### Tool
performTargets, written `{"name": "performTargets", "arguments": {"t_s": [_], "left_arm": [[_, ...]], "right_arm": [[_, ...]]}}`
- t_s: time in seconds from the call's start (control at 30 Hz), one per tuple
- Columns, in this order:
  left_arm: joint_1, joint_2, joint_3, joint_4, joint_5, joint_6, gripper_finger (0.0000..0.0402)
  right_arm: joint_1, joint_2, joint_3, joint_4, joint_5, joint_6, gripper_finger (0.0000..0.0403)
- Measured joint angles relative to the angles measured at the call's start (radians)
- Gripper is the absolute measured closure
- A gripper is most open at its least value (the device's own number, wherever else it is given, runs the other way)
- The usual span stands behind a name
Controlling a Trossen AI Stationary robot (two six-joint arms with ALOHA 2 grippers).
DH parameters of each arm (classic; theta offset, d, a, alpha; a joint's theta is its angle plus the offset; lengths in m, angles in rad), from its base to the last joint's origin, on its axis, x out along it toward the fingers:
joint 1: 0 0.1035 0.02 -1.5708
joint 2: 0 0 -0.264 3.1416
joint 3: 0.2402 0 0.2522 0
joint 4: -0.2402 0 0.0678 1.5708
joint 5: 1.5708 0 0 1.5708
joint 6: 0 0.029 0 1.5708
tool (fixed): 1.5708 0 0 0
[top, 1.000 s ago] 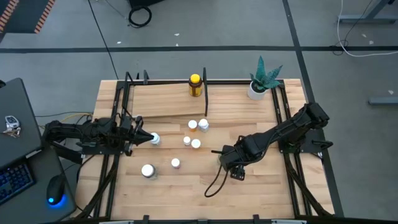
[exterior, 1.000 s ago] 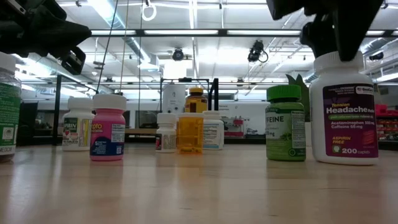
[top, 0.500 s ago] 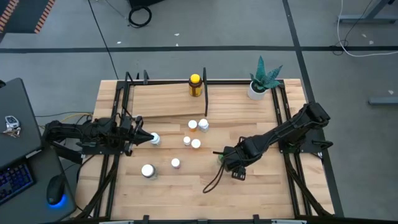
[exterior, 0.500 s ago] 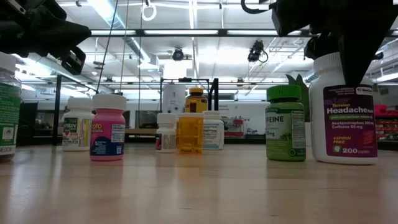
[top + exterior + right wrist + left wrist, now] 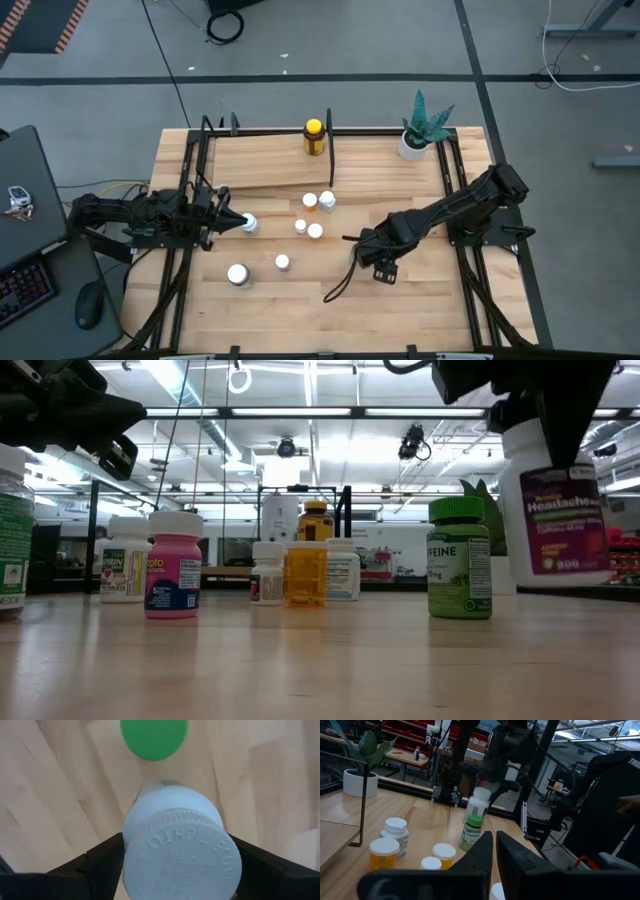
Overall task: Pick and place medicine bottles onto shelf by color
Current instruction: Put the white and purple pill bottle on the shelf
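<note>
On the slatted table (image 5: pixel 420 300), in front of the wooden shelf (image 5: pixel 265 160) at its far edge, the right gripper (image 5: pixel 172 865) is clamping its two dark fingers (image 5: pixel 95 862) on the cap of a large white headache-tablet bottle (image 5: pixel 553 500) and holding it clear of the tabletop, tilted slightly, as the low view is showing. Just beside that bottle, a green-capped bottle (image 5: pixel 460 557) is standing upright on the wood, apart from it. In the high view the right gripper (image 5: pixel 368 248) is hanging in front of the shelf, toward the potted-plant side.

The left gripper (image 5: pixel 238 221) is waiting just in front of the shelf's near-left corner, its fingers (image 5: pixel 485 847) pressed together with nothing between them, its tip beside a white-capped bottle (image 5: pixel 249 223).

One amber bottle with a yellow cap (image 5: pixel 314 137) is standing on the shelf against its rear rail. The other medicine bottles are standing on the table in front of the shelf: an orange bottle (image 5: pixel 310 201) and white ones clustered near its front edge, and a larger white-capped bottle (image 5: pixel 238 273) farther forward. A white pot with a green plant (image 5: pixel 414 143) is sitting on the table, well to the right of the shelf.
</note>
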Motion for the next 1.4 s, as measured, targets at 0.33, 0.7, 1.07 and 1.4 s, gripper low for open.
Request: {"name": "performTargets", "arguments": {"t_s": [0.33,0.7,1.07,1.4], "left_arm": [[0.0,0.0,0.0,0.0,0.0,0.0,0.0363],[0.0,0.0,0.0,0.0,0.0,0.0,0.0373],[0.0,0.0,0.0,-0.001,0.0,0.0,0.0365],[0.0,0.0,0.0,-0.001,0.0,0.0,0.0373]], "right_arm": [[-0.078,-0.001,0.175,-0.194,0.06,-0.066,0.0092],[-0.209,0.001,0.291,-0.045,0.133,-0.294,0.0091],[-0.349,0.131,0.411,0.103,0.079,-0.67,0.0091],[-0.473,0.385,0.826,-0.037,0.058,-0.939,0.0091]]}}
